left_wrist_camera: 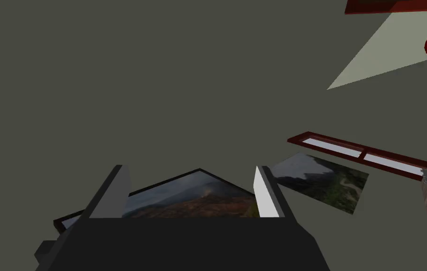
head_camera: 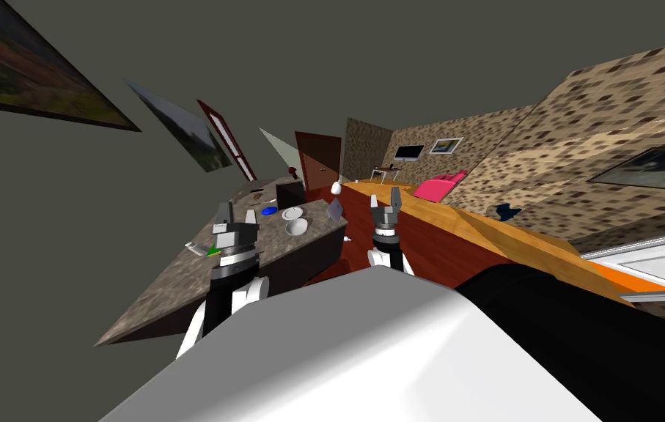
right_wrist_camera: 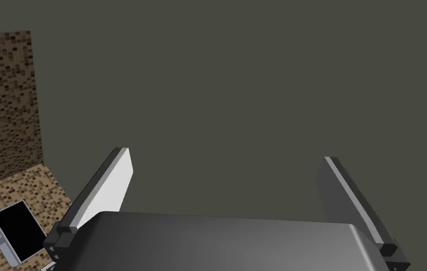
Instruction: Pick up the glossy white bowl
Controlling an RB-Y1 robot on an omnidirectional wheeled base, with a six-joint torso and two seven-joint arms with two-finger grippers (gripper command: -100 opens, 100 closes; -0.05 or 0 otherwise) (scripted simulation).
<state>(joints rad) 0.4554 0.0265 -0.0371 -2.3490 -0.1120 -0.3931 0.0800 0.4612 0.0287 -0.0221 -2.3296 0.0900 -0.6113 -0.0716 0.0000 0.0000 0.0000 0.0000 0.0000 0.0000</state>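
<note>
Nearest, the left gripper and right gripper both gape empty, while the white bowl sits on the speckled table beyond the left one; probably light, rigid, slick and breakable, it is best pinched at the rim.

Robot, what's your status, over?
Left tool open, empty. Right tool open, empty. White bowl on speckled counter, untouched, ahead of left tool. White dish beside it.

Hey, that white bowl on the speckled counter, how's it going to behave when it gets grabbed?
The white bowl looks rigid and smooth, so it may slip unless pinched at the rim. It sits open side up on the counter, probably stable, though a push could slide it into the white dish beside it.
</note>
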